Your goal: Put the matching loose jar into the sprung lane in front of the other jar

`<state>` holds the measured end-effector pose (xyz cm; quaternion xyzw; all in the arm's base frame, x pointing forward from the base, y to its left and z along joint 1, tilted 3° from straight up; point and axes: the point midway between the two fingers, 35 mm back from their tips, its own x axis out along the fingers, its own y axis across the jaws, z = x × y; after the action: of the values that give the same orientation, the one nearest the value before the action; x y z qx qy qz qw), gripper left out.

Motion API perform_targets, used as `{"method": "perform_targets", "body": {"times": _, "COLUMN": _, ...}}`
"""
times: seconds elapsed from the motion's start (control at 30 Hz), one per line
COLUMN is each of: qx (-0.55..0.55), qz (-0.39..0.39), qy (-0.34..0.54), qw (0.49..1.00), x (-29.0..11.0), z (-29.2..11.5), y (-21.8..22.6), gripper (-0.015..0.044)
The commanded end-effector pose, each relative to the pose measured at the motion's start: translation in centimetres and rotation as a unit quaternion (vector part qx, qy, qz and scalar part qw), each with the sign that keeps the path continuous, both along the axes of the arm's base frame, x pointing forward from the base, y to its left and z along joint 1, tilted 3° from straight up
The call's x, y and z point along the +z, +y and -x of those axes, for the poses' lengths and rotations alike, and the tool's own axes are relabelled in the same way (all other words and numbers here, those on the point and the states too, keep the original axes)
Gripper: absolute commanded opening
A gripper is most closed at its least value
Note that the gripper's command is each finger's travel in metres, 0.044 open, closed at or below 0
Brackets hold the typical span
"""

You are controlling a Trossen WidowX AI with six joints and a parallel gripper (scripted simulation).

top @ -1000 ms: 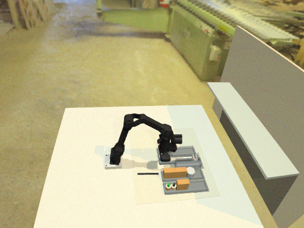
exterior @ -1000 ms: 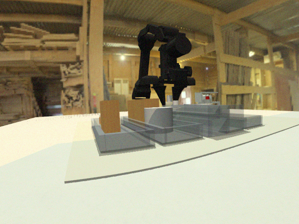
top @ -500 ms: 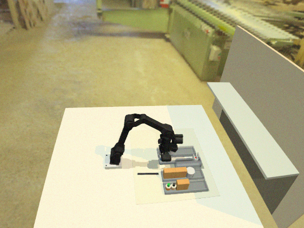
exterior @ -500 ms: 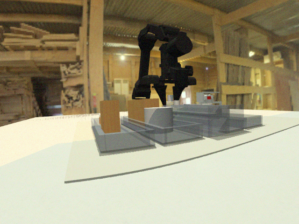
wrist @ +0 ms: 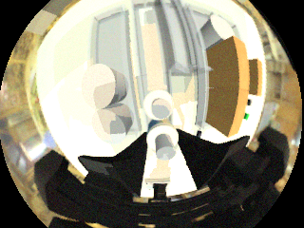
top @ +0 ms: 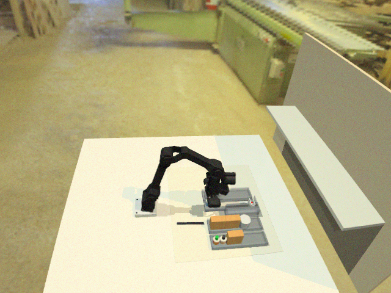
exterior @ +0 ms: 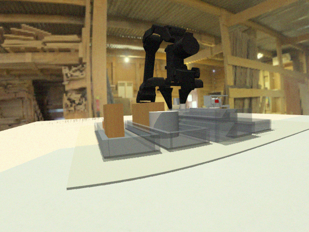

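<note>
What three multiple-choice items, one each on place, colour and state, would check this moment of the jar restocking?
1. Where is the gripper?
A) at the far tray's end nearest the arm's base
B) over the orange boxes
C) over the black bar

2. What colour is the lid of the leftmost jar in the near tray?
A) red
B) green
C) blue

3. The gripper is:
A) wide open
B) out of view
C) shut on a small jar

Key: 1 A, the top view shows it there; 2 B, the cap is green; 3 C, the wrist view shows a jar between the fingers.
</note>
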<state>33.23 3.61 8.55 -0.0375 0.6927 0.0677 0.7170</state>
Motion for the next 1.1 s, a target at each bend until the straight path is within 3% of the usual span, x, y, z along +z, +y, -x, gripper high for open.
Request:
{"method": "perform_targets", "body": {"times": 0.0, "qx": -0.002, "qz": -0.003, "qy": -0.016, "qw": 1.0, "x": 0.39, "z": -0.77, "y": 0.13, "gripper": 0.0}}
{"method": "perform_targets", "body": {"times": 1.07, "qx": -0.002, "qz": -0.003, "qy": -0.016, "qw": 1.0, "x": 0.25, "z": -1.04, "y": 0.18, "gripper": 0.0}}
